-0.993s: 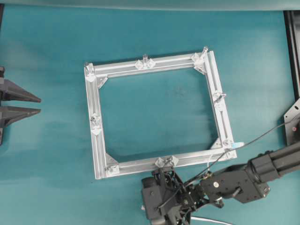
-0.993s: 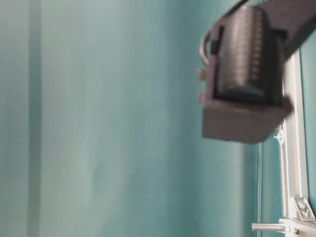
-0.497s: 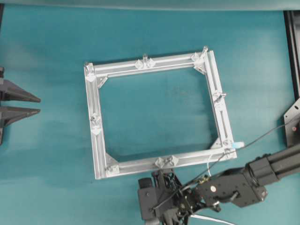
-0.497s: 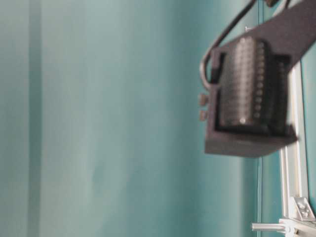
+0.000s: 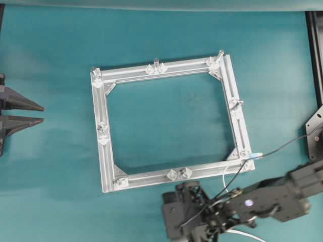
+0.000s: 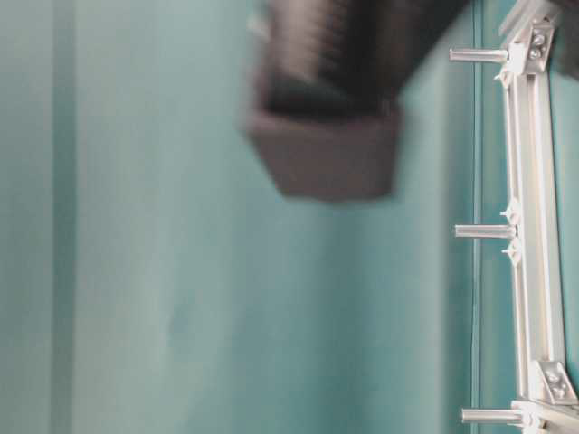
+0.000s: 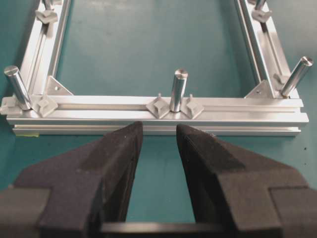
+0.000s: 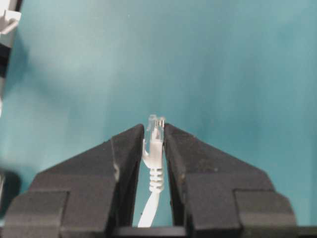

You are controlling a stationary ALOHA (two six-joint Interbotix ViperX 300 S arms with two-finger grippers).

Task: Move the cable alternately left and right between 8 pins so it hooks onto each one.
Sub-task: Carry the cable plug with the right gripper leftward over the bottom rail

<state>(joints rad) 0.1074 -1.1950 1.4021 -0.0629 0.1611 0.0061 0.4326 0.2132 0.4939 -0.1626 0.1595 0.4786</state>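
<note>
My right gripper [image 8: 154,130] clamps the cable [image 8: 153,198] just behind its clear plug [image 8: 155,124], near the frame [image 5: 107,151]'s near rail. My left gripper [image 7: 159,134] waits about half open and empty, left of the frame.

blurred dark arm housing [image 6: 326,108], three pins [image 6: 484,231] on aluminium frame [image 6: 534,271]
</note>
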